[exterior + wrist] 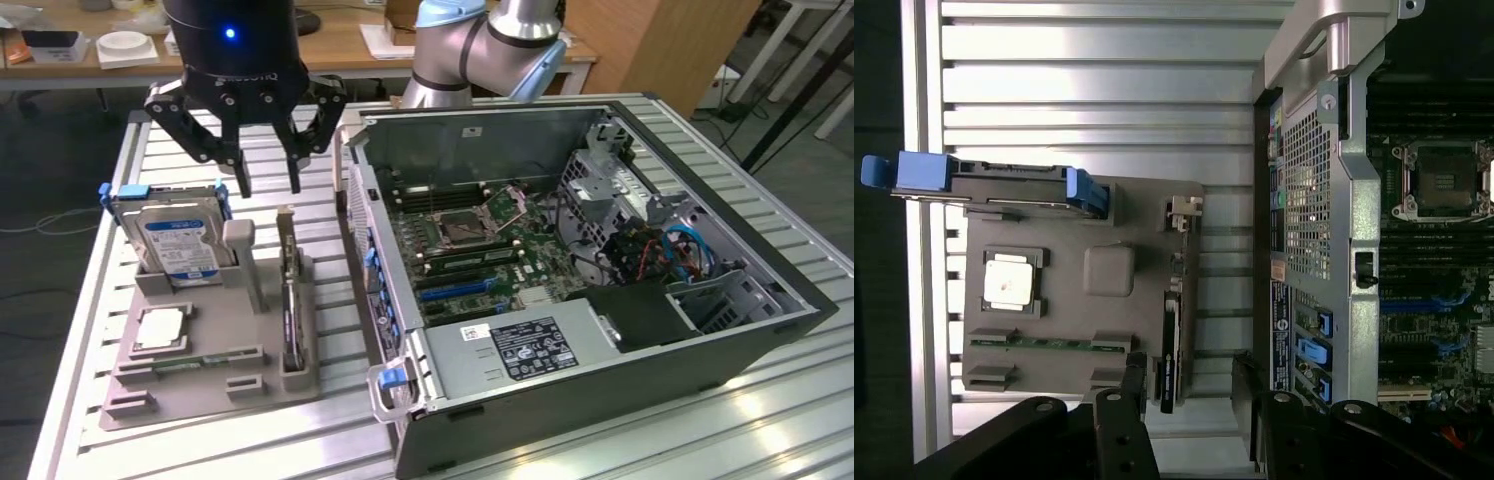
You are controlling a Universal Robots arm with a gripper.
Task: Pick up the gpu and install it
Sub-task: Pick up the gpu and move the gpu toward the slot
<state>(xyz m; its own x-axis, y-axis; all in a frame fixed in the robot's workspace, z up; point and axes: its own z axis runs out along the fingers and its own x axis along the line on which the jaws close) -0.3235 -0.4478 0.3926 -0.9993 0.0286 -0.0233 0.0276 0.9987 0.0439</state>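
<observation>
1. Gripper (271, 186) hangs spread open above the grey fixture (256, 300), nothing between its fingers.
2. Gpu (291, 322) stands on edge in a slot along the fixture's side nearest the computer case (601, 400). Pale bracket end points toward the gripper; not touched.
3. Wrist view: gripper (1189, 400) fingertips sit either side of the gpu (1168, 352) line, clear above it.
4. Same fixture holds a hard drive (180, 240) with a blue-and-white label, upright, at the exterior view's left. A square processor (160, 328), lying flat, and a green memory strip (200, 362), on edge, are nearer the camera.
5. Case lies open on the slatted metal table (174, 150), motherboard (494, 250) exposed.
</observation>
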